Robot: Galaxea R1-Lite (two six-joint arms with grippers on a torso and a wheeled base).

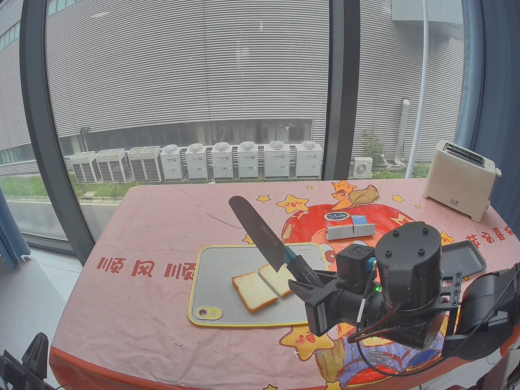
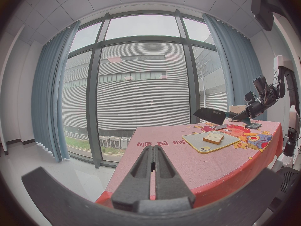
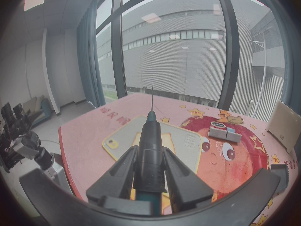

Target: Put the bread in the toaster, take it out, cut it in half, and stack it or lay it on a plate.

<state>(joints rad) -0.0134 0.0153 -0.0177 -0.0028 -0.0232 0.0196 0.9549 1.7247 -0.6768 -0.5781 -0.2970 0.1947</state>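
Pink printed cloth is spread over the table (image 1: pixel 151 228), and the cream two-slot toaster (image 1: pixel 460 182) is set at its far right corner. Nearer the middle the grey, yellow-rimmed cutting board (image 1: pixel 216 277) is laid. A dark rectangular tray (image 1: pixel 467 257) — judged to be the plate — is seen to its right, partly hidden by the arm. The black-bladed knife (image 1: pixel 257 228) is clamped by its handle in the right gripper (image 3: pixel 150 154) and held tilted above the board. Two pale crusted bread halves (image 1: pixel 254 291) are laid side by side on the board, so toasting and cutting are judged done; only plating is left. The left gripper (image 2: pixel 153 151) is closed on nothing, off the table's left edge.
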